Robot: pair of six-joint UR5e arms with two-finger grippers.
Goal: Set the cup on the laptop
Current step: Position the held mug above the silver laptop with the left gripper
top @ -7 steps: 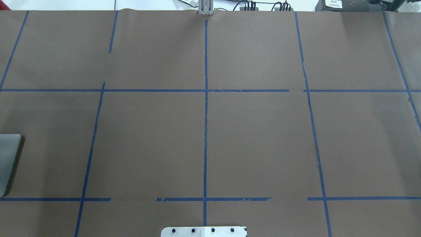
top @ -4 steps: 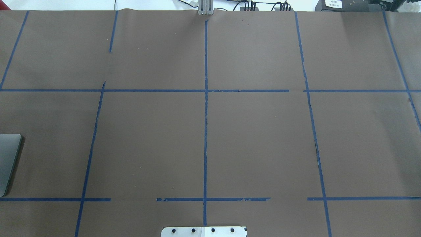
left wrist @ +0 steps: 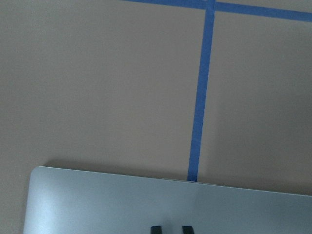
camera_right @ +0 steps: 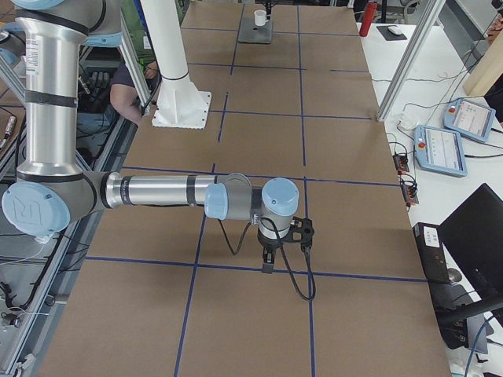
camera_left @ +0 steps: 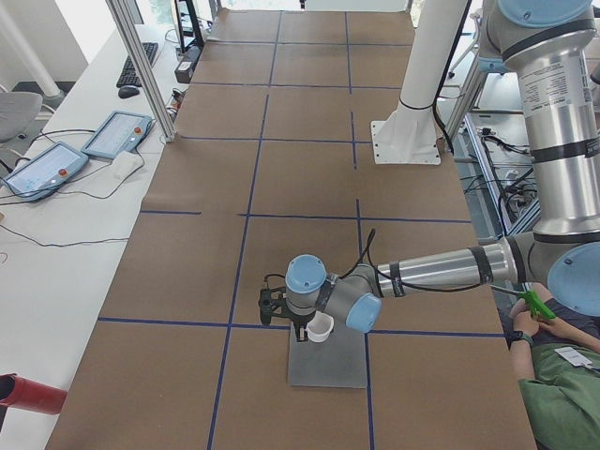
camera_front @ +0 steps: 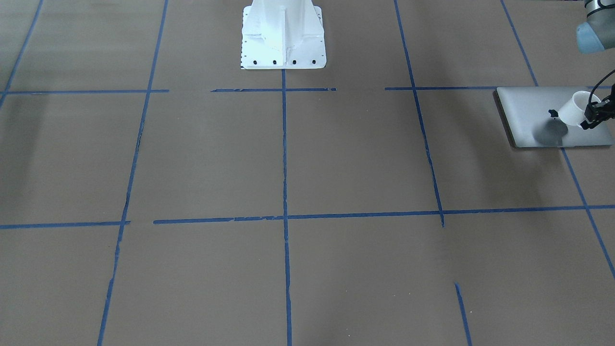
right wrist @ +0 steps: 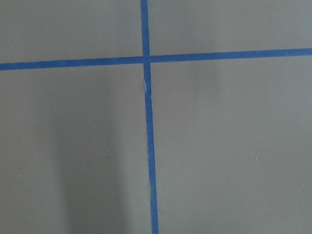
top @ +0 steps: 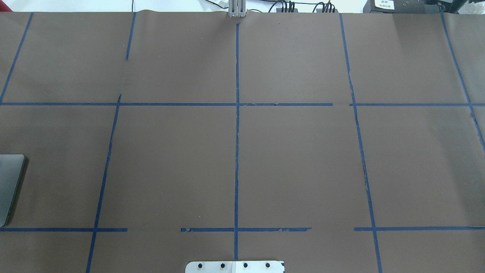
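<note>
Nothing has shifted in the overhead view since a second ago: the laptop [top: 10, 185] shows one rounded corner at the same spot on the left border, with neither arm in that view.

Brown table [camera_front: 336, 158] lies open on every side of the laptop, crossed only by blue tape lines [camera_front: 284, 154]. One tape line runs under the laptop's edge, and the white robot base [camera_front: 282, 33] stands well apart from it.

The cup [camera_front: 574, 109] is over the laptop's lid, beside the small dark logo, and casts a round shadow on the lid. Whether its base touches the lid cannot be told. The left gripper [camera_front: 594, 115] pinches the cup's wall at the rim with its dark fingers [left wrist: 156, 228] close together.

The cup is white and smooth, tapering down from a wide round rim. The laptop is a thin flat slab of matte silver-grey. The table cover looks like dull paper.

The right gripper [camera_right: 267, 265] hangs low over the table far from the laptop; its finger state cannot be told.
</note>
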